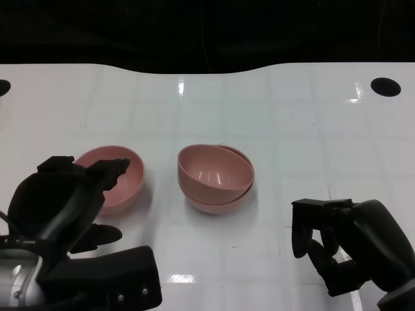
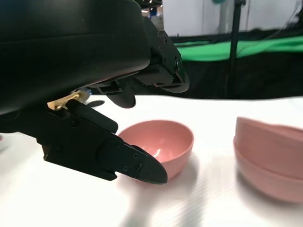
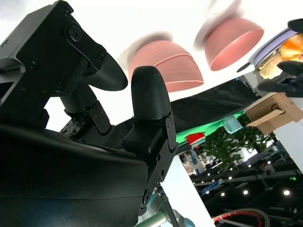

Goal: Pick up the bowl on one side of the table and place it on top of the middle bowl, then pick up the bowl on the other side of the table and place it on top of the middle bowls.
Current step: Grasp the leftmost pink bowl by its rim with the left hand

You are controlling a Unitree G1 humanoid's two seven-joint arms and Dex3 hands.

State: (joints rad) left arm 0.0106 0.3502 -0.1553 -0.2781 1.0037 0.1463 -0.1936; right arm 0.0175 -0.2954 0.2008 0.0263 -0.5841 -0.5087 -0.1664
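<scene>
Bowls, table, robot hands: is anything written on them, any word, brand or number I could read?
None can be read.
Bowls: plain pink, no marks.
Table: plain white.
Hands: bare black, no label.
Background in the right wrist view: too far away to tell.

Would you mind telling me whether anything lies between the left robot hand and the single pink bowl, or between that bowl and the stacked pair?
Nothing visible does. The left robot hand hangs open right beside the single pink bowl, and only bare white table separates that bowl from the stacked pink bowls.
</scene>
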